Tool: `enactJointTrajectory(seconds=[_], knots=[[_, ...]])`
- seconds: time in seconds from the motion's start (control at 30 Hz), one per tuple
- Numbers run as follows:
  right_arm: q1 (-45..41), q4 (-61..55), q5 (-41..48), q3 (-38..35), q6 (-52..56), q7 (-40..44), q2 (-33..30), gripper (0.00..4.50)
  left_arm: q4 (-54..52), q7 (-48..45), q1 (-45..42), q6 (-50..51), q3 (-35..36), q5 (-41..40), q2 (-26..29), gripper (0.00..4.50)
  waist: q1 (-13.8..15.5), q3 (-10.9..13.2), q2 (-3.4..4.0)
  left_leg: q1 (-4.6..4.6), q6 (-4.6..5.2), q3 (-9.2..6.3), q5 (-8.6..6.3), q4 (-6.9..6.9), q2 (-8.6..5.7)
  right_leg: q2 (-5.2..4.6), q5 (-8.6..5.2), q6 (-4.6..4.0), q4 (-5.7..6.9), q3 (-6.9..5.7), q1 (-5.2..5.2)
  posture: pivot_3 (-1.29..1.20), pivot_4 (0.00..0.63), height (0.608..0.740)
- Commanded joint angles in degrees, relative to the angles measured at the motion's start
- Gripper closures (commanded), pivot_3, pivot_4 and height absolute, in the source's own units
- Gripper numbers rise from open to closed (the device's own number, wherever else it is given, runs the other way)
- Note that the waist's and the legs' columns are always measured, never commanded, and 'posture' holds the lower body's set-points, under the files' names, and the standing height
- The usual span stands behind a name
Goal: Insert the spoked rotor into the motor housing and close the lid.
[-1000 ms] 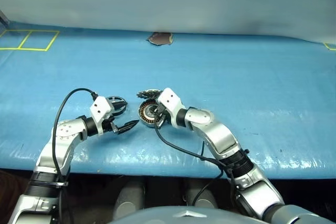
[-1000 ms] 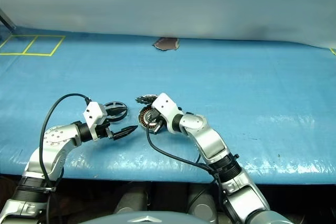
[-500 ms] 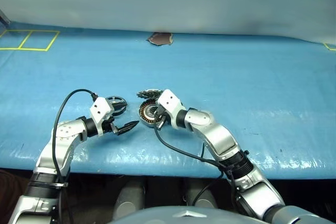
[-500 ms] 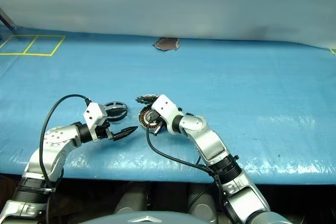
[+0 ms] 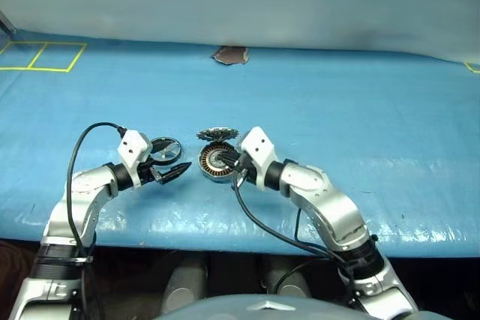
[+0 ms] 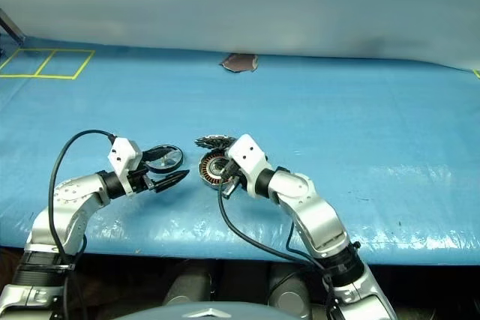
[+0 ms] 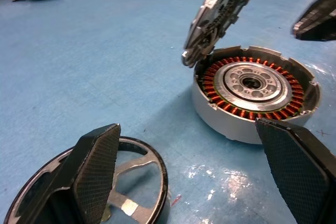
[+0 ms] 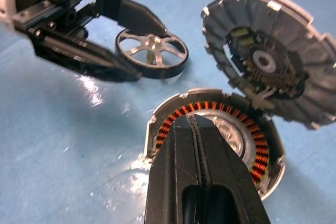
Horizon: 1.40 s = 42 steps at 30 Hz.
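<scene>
The motor housing, a silver cup with copper windings, sits on the blue sheet with its toothed grey lid hinged up at the far side. Left of it lies the spoked rotor, a dark-rimmed wheel with silver spokes. My left gripper is open, one finger over the rotor, the other toward the housing. My right gripper is shut and empty, its tips above the housing.
A blue sheet covers the table, and its front edge runs close below both arms. A brown scrap lies at the far edge, with yellow tape squares at the far left.
My right gripper has risen a little over the housing. My left gripper has shifted a little left, closer to the rotor. Housing, lid and rotor have stayed put.
</scene>
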Motion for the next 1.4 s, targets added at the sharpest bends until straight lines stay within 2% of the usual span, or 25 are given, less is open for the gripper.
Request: enactJointTrajectory(seconds=[0.03,0.23,0.37,0.53,0.73,0.77,0.83,1.03,1.4], knots=[[2.03,-3.23,0.38,1.34,-2.92,1.26,-1.69,4.48,-2.29,2.49,-1.96,4.93,1.49,0.08,2.09,0.00,-0.08,0.00,0.00,0.01,0.00,0.00,0.00,0.00,0.01,0.00,-0.03,-0.04,0.00,0.00,0.01,0.00,0.150,0.740],[3.96,-4.77,0.56,1.23,-7.31,1.73,-3.26,4.48,-3.40,3.97,-5.01,11.78,0.14,1.53,6.16,0.00,-0.08,0.02,-0.03,0.00,0.00,0.01,0.00,0.00,0.01,0.01,-0.01,-0.02,0.01,0.00,0.00,0.00,0.150,0.740],[3.78,-4.43,-0.87,3.21,-10.27,2.56,-4.17,4.48,-2.06,2.69,-7.09,13.30,-3.10,4.56,9.67,0.00,-0.06,0.02,-0.04,0.00,0.00,0.03,0.00,-0.03,0.01,0.00,0.07,0.13,-0.01,0.00,-0.01,0.00,0.150,0.740],[2.97,-2.94,-2.38,4.87,-11.94,2.33,-3.96,4.48,0.55,1.54,-9.35,14.54,-5.52,6.74,11.52,0.00,-0.01,0.03,-0.05,0.00,0.00,0.03,0.00,-0.02,0.01,0.01,0.05,0.09,-0.02,0.00,-0.01,0.00,0.150,0.740],[2.74,-2.27,-2.81,5.04,-12.62,2.16,-3.21,4.48,3.45,2.60,-12.38,16.10,-7.11,8.91,10.79,0.00,-0.02,0.04,-0.07,-0.01,0.00,0.03,0.00,-0.02,0.02,0.01,-0.01,0.00,-0.02,0.00,-0.02,0.00,0.150,0.740],[2.78,-2.19,-2.89,5.02,-12.68,2.09,-3.16,4.50,4.00,2.74,-12.87,16.11,-7.42,9.30,10.54,0.39,0.00,0.04,-0.07,-0.01,0.00,0.03,0.00,-0.02,0.01,0.01,0.01,0.02,-0.02,0.00,-0.02,0.00,0.150,0.740],[2.90,-2.17,-3.00,4.95,-12.72,1.95,-3.13,4.50,4.57,2.12,-13.51,15.91,-8.02,9.51,10.19,0.88,0.00,0.04,-0.07,-0.01,0.00,0.02,0.00,-0.03,0.01,0.01,0.10,0.19,-0.02,-0.01,-0.02,0.00,0.150,0.740],[3.12,-2.42,-3.13,4.64,-12.53,1.59,-3.10,4.50,6.26,1.67,-14.70,16.47,-9.31,9.89,9.14,0.88,0.00,0.04,-0.07,-0.01,-0.01,0.02,0.00,-0.02,0.01,0.01,0.11,0.20,-0.01,0.00,-0.02,0.00,0.150,0.740],[3.12,-2.43,-3.42,4.46,-12.38,1.18,-3.09,4.50,4.87,-0.69,-12.95,19.39,-5.83,5.25,8.22,0.88,-0.08,0.03,-0.08,0.01,0.00,0.03,0.00,-0.01,0.01,0.01,0.12,0.22,0.00,0.00,0.00,0.00,0.150,0.740]])
